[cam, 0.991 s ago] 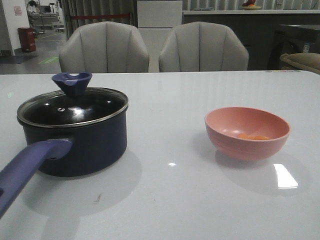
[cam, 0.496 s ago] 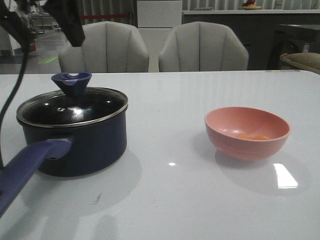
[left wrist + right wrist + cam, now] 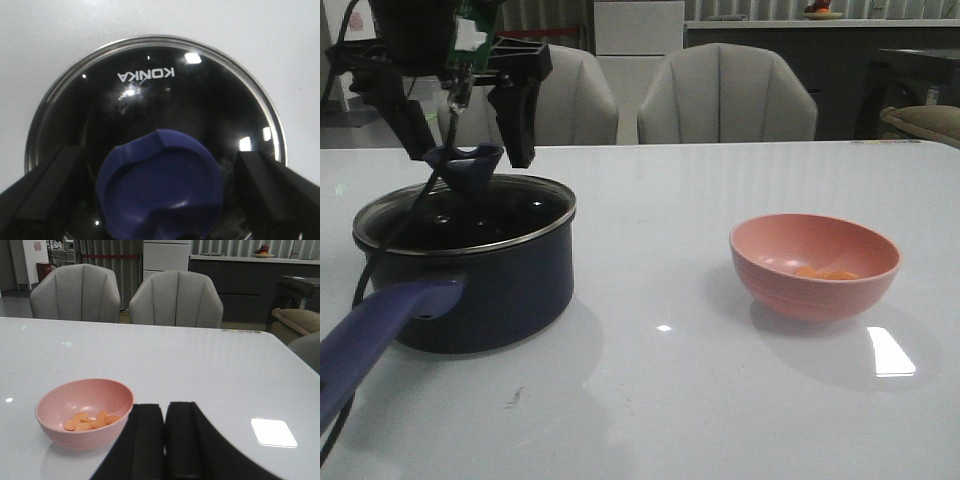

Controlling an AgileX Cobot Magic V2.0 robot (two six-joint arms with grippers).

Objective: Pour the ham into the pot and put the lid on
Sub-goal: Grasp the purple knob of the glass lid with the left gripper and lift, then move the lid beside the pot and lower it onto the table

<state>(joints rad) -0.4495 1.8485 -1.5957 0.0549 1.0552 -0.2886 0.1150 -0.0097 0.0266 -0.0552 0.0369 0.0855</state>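
- Looking at the front view first: the pot (image 3: pixel 470 275) sits on the left side of the white table (image 3: pixel 660 400) with the lid (image 3: pixel 460 215) on it, long handle (image 3: pixel 370 335) sticking out toward the camera.
- Same view, the left gripper (image 3: pixel 465 150) hangs right over the lid, fingers spread wide, one on each side of the knob (image 3: pixel 466 165) and not touching it as far as I can see.
- Pink bowl (image 3: pixel 814 265) is well off to the right, with the ham (image 3: pixel 825 272) down in the bottom. Two grey chairs (image 3: pixel 725 95) stand behind the table.
- Left wrist view: looking straight down on the lid (image 3: pixel 155 100), steel rim all round, "KONKA" printed on the glass. The knob (image 3: pixel 160 187) sits between the two dark fingers (image 3: pixel 45 195), gaps on both sides, so nothing is gripped.
- Right wrist view: right gripper (image 3: pixel 165 440) has its fingers pressed together, holding nothing, well above the table (image 3: pixel 200 365). The bowl (image 3: pixel 84 412) is near it, with the ham (image 3: pixel 90 421) as a small pile of orange pieces inside.
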